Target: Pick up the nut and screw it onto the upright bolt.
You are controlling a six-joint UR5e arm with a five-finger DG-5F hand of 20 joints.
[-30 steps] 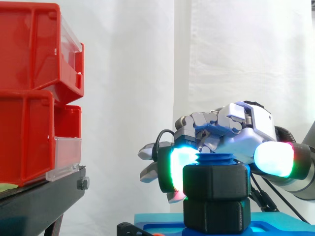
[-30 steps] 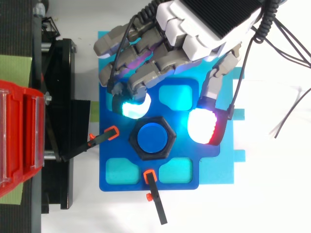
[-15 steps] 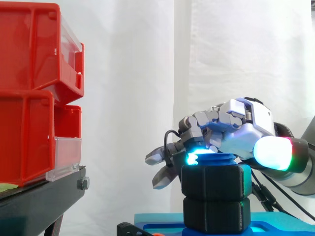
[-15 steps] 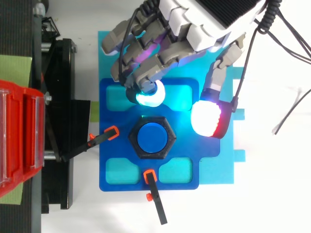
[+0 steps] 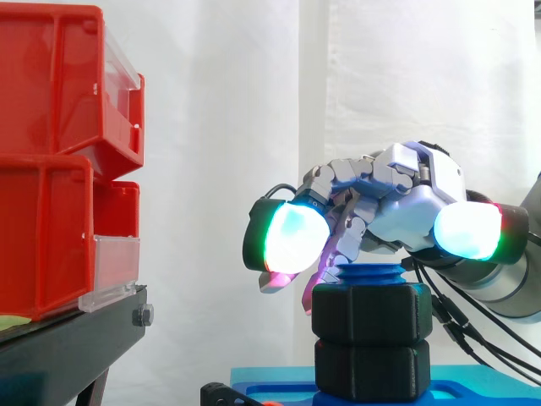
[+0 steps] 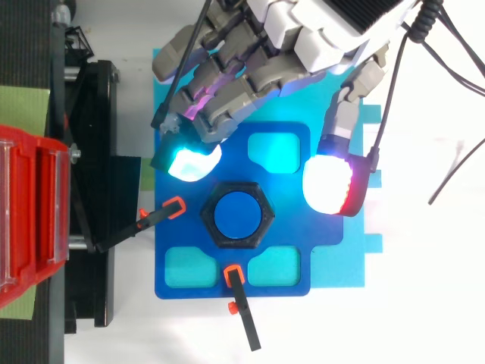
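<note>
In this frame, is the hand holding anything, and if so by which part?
Nothing is held. The hand is open above the black nut, with its glowing fingertips apart from the nut on either side.

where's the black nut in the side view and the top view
Side view: black nut low, right of centre, the upper of two stacked black hex blocks.
Top view: centre of the picture, a hex ring.
Shared landmark: the blue bolt through its middle.
</note>
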